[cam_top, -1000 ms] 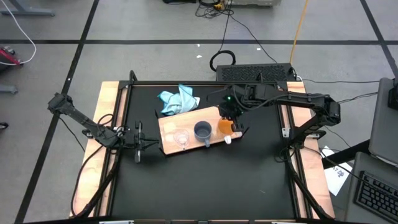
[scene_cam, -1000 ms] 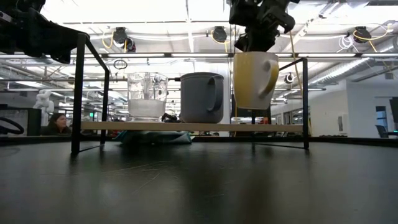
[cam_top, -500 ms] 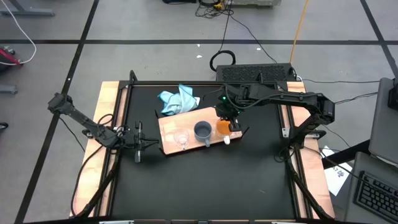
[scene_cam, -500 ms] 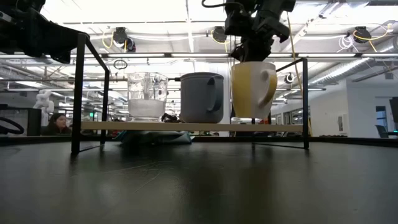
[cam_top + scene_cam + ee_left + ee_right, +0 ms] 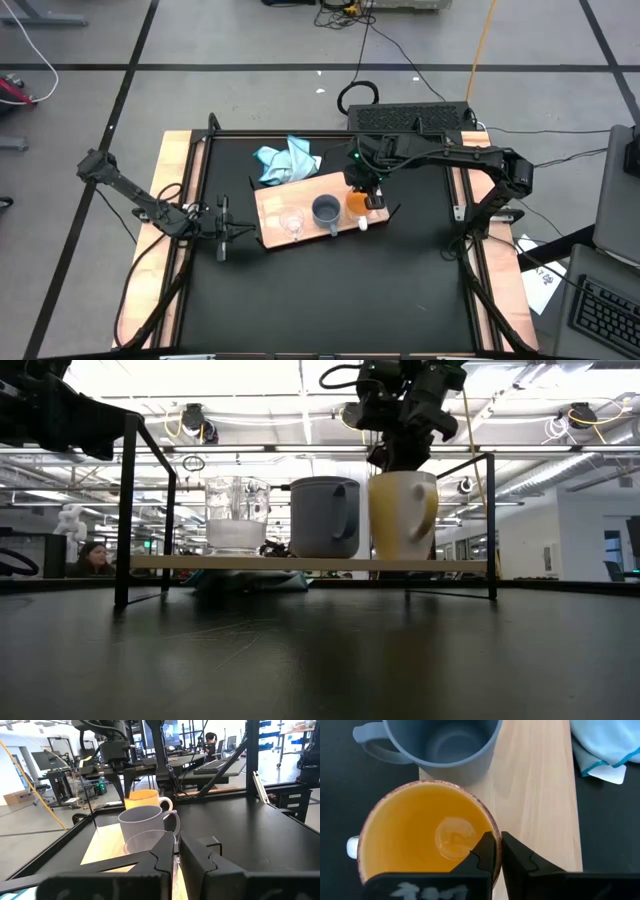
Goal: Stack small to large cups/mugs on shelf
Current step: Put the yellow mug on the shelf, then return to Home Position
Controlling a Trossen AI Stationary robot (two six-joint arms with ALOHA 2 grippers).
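Note:
The wooden shelf (image 5: 275, 202) stands mid-table on black brackets. On it, in a row, stand the clear glass cup (image 5: 292, 224), the grey-blue mug (image 5: 325, 210) and the orange mug (image 5: 356, 205). In the low view the orange mug (image 5: 402, 515) is upright next to the grey-blue mug (image 5: 324, 517), its base on the board (image 5: 180, 563). My right gripper (image 5: 366, 192) is above the orange mug, shut on its rim. My left gripper (image 5: 222, 232) is shut and empty, left of the shelf. My right gripper pinches the orange mug's rim (image 5: 491, 826), one finger inside the mug and one outside. The fingers come from above, pointing down. The mug is upright, its handle away from the grey-blue mug, and its base appears to rest on the shelf board.
A light blue cloth (image 5: 288, 160) lies crumpled behind the shelf's far edge. The black table top in front of the shelf is bare (image 5: 330, 290). The table has a black frame with wooden side strips (image 5: 170, 180).
My right gripper has gone down and a little toward the table's left, carrying the orange mug. The mug was hanging clear above the shelf and now stands upright on the board, closer to the grey-blue mug.

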